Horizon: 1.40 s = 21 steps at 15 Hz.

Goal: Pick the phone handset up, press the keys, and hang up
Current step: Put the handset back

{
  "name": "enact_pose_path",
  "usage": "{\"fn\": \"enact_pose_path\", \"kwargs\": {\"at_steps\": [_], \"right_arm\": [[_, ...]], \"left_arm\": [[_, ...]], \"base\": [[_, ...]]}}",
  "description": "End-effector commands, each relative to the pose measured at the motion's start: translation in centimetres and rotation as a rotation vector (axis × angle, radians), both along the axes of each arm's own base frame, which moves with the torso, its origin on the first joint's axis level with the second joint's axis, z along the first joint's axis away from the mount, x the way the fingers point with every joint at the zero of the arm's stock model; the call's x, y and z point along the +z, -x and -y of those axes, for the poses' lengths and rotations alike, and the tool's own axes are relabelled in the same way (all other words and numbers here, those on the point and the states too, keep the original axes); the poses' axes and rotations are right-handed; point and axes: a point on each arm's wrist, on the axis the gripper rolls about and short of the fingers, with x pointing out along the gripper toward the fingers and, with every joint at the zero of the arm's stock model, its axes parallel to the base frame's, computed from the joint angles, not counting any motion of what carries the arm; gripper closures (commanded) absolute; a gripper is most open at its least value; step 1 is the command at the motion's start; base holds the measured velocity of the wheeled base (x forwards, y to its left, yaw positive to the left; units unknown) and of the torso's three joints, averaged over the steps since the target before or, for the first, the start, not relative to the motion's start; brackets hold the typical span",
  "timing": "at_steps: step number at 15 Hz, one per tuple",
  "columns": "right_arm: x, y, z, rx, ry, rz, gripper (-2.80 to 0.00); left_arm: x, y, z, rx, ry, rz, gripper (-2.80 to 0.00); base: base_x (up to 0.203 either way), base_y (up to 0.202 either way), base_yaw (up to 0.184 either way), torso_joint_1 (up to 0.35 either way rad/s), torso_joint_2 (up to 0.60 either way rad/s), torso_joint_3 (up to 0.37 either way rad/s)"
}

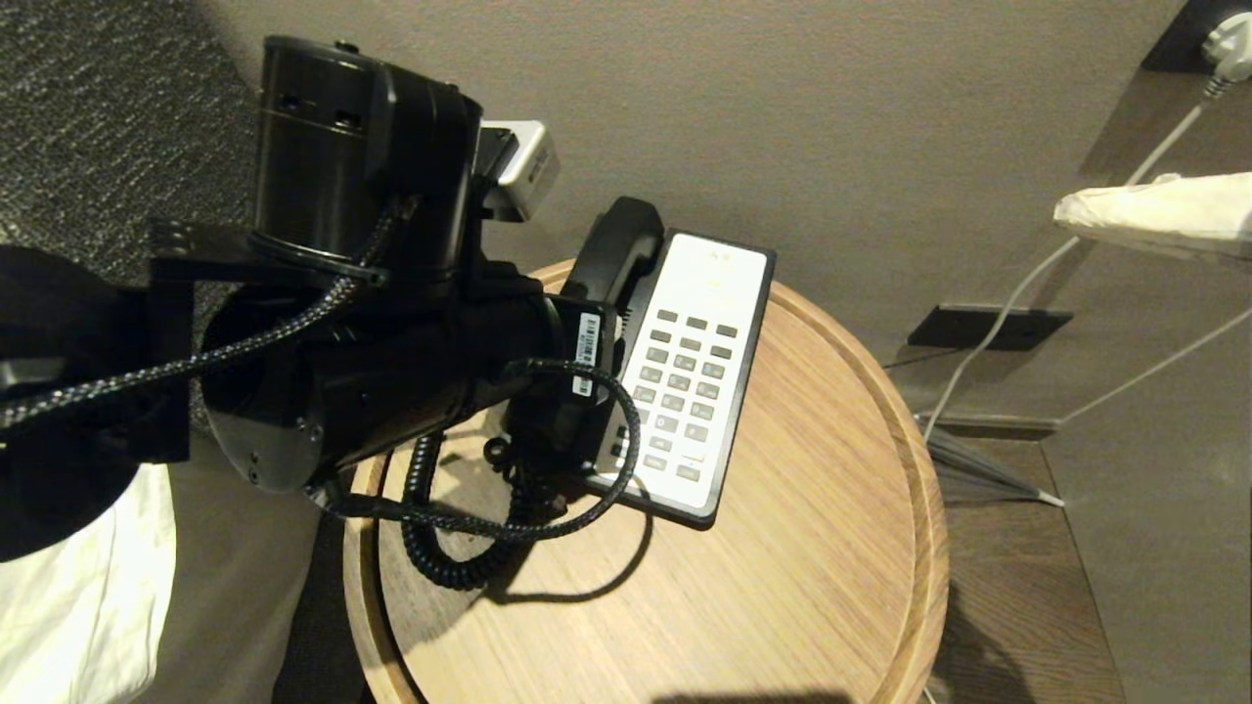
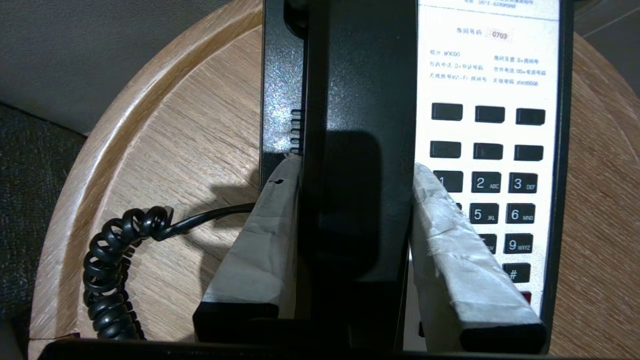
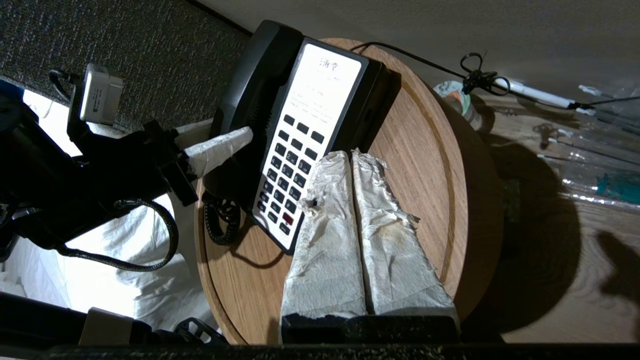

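I see the phone handset [image 2: 357, 165] clamped between my left gripper's [image 2: 356, 170] taped fingers [image 2: 265, 235], near the table's [image 1: 831, 548] rear edge; my right gripper [image 3: 351, 165] hovers closed.

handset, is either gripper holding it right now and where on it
The left gripper is clamped on the phone handset at its middle, a finger on each side. The right gripper is shut and holds nothing.

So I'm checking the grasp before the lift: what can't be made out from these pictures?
- Head view: left gripper and the lower phone handset, hidden by the left arm.
- Left wrist view: both handset ends, one cut off by the edge, one behind the left gripper; some keys behind a finger.
- Whether the handset has left its cradle: no view shows it.
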Motion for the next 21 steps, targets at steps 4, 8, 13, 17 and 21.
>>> {"fn": "enact_pose_path", "kwargs": {"at_steps": [4, 8, 13, 17, 21], "right_arm": [[-0.4, 0.4, 0.3, 0.002, -0.003, -0.009, 0.00], [-0.7, 0.5, 0.3, 0.003, 0.001, -0.015, 0.00], [-1.0, 0.5, 0.3, 0.002, 0.004, -0.020, 0.00], [-1.1, 0.6, 0.4, 0.002, 0.005, -0.021, 0.00], [-1.1, 0.8, 0.5, 0.002, 0.004, -0.019, 0.00]], "left_arm": [[-0.3, -0.7, 0.3, 0.016, -0.003, -0.012, 0.00], [0.4, -1.2, 0.6, 0.032, 0.032, -0.024, 0.00], [0.3, -1.1, 0.4, 0.058, 0.062, -0.081, 0.00], [-0.5, -1.1, 0.4, 0.054, 0.043, -0.101, 0.00], [-0.7, -1.8, 0.2, 0.085, 0.038, -0.100, 0.00]], "base": [[0.000, 0.000, 0.000, 0.000, 0.00, 0.000], [0.000, 0.000, 0.000, 0.000, 0.00, 0.000], [0.000, 0.000, 0.000, 0.000, 0.00, 0.000], [0.000, 0.000, 0.000, 0.000, 0.00, 0.000], [0.000, 0.000, 0.000, 0.000, 0.00, 0.000]]}}
